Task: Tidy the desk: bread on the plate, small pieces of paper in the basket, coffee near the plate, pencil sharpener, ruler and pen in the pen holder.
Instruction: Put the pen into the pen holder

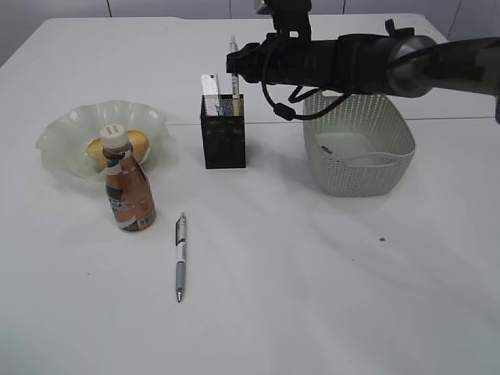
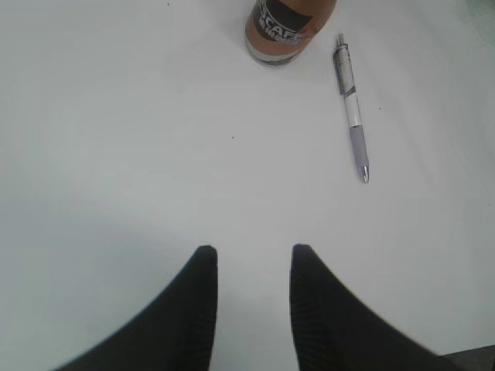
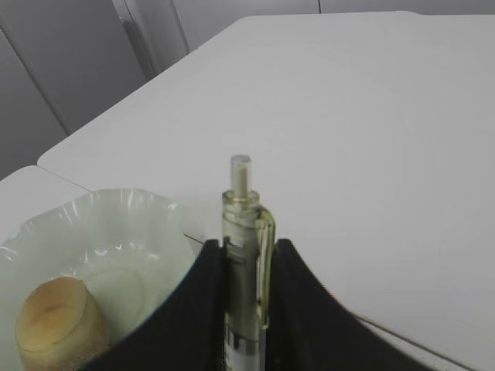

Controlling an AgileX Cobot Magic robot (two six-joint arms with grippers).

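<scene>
Our right gripper is clamped on a clear pen, holding it upright over the black pen holder, where the ruler already stands. The left gripper hovers partly open over the desk, holding nothing. A second pen lies beside the coffee; the bread sits on the plate.

This looks like a lab or test room made up like an office desk. A big plain white table fills the picture, with grey panel walls at the upper left of the right wrist view. A black robot arm reaches in from the upper right.
</scene>
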